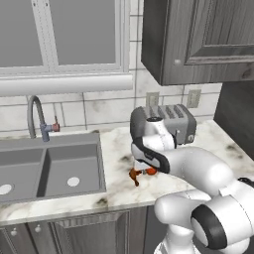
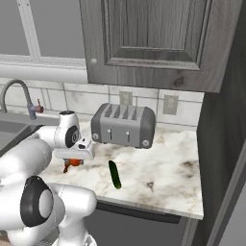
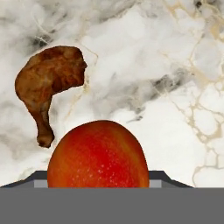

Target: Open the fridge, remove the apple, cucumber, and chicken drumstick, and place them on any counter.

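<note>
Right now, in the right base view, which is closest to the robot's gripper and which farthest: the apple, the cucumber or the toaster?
1. The apple, right under the gripper, between its jaws.
2. The cucumber, lying on the counter to the gripper's right.
3. The toaster, farther back by the wall.

No readable text, label, brand, number or sign appears on anything in these views.
</note>
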Controlling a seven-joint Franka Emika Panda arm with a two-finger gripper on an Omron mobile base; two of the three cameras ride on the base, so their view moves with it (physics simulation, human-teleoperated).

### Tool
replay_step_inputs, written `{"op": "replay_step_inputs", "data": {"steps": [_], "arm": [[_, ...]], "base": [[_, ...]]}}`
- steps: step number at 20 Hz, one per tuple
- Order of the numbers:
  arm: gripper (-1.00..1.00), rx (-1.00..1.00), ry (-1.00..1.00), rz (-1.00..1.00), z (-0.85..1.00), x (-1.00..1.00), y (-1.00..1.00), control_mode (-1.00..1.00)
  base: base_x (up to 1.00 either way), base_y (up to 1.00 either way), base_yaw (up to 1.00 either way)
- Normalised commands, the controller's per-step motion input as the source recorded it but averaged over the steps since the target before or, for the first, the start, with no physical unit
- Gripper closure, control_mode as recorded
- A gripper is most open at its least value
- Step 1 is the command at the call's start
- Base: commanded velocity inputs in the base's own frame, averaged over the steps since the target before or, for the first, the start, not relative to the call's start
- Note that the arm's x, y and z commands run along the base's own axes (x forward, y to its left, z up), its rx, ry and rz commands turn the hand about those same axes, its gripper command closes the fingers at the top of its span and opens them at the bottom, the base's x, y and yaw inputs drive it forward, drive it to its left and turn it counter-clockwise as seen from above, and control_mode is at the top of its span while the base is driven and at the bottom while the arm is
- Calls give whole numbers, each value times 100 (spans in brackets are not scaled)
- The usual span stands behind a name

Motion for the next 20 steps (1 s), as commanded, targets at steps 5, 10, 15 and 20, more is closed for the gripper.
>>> {"op": "replay_step_inputs", "data": {"steps": [5, 10, 15, 20], "arm": [[100, 0, 0, 0, -29, 13, -4, -100], [100, 0, 0, 0, -24, 26, -2, -100], [100, 0, 0, 0, -28, 17, 0, -100], [-100, 0, 0, 0, -15, 2, 0, -100]], "base": [[0, 0, 0], [0, 0, 0], [0, 0, 0], [0, 0, 0]]}}
